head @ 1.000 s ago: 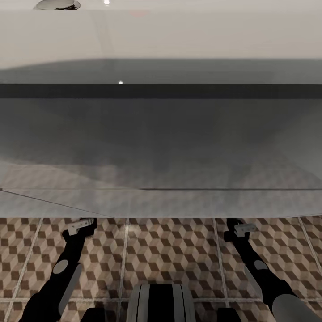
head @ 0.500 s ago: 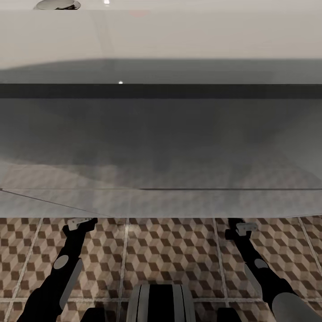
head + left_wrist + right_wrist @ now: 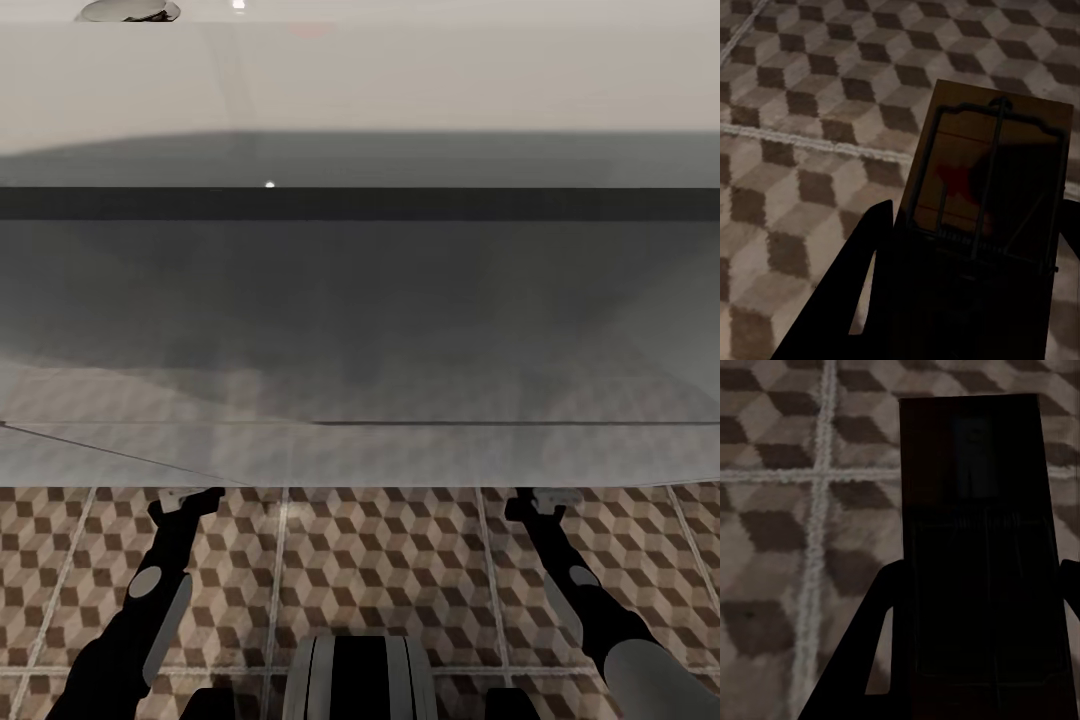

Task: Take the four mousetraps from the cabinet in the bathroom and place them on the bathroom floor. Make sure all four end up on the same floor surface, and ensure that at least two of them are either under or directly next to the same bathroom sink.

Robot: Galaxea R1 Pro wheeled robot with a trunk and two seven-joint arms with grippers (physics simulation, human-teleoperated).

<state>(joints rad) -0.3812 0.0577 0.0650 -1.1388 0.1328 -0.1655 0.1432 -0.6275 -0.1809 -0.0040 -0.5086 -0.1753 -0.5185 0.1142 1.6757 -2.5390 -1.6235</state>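
Mousetraps (image 3: 986, 180) (image 3: 971, 510) sit gripped in both end effectors (image 3: 967, 247) (image 3: 975, 607) above bathroom floor (image 3: 380, 560).

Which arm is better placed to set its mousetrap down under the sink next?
No clear winner: both end effectors reach under the wide white sink. Left holds a tan mousetrap over patterned floor tiles; right holds a dark board likewise.

Head camera faces the sink (image 3: 360, 80); wrist cameras look close down at bathroom floor (image 3: 802, 112).
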